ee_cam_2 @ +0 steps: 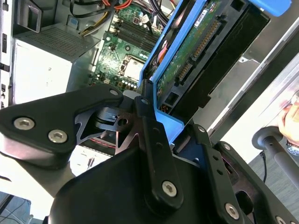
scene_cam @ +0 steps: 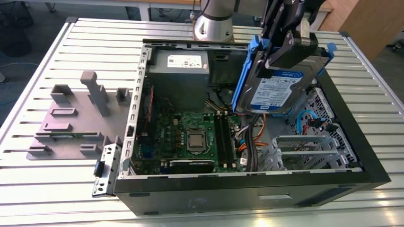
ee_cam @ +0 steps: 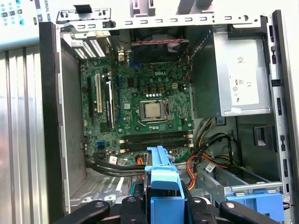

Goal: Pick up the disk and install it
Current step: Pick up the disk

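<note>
Toward the exterior view's left, a grey fixture plate [scene_cam: 69, 123] lies on the desk [scene_cam: 38, 194]. Next, the open computer case [scene_cam: 252, 191] holds a power supply [scene_cam: 180, 66], motherboard [scene_cam: 189, 135] and loose cables [scene_cam: 254, 135]. Further right the fingers [scene_cam: 287, 54] clamp the disk [scene_cam: 276, 92], tilted above the drive cage [scene_cam: 306, 146]. Lowered askew, it could snag those cables or slip in the grip.

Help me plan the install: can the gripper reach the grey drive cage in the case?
Probably yes: the case lies open, the gripper, shut on the disk, hangs above it, and nothing covers the drive cage, though cables run close beside it.
</note>
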Controlling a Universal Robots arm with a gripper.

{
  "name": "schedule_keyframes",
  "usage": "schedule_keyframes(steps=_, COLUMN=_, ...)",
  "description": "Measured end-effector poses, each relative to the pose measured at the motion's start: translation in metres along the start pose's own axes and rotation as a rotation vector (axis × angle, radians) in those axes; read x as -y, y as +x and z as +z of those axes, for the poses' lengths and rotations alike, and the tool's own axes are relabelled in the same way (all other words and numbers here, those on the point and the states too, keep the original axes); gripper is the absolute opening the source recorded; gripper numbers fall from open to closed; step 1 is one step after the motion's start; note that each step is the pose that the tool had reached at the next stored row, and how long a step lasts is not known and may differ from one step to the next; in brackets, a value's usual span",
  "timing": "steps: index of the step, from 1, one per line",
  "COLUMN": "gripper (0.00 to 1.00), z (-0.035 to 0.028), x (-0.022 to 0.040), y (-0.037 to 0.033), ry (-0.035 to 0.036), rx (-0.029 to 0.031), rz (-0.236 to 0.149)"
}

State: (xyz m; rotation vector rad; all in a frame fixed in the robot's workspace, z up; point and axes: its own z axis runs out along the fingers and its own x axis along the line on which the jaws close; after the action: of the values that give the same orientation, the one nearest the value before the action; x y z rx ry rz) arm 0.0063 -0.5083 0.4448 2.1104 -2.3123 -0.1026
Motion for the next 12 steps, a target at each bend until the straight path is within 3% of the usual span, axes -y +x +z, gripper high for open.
schedule_keyframes(steps=12, gripper=0.37, z=0.0004, x=0.0007, y=0.004, ry=-0.0001, rx=0.0, rz=-0.001)
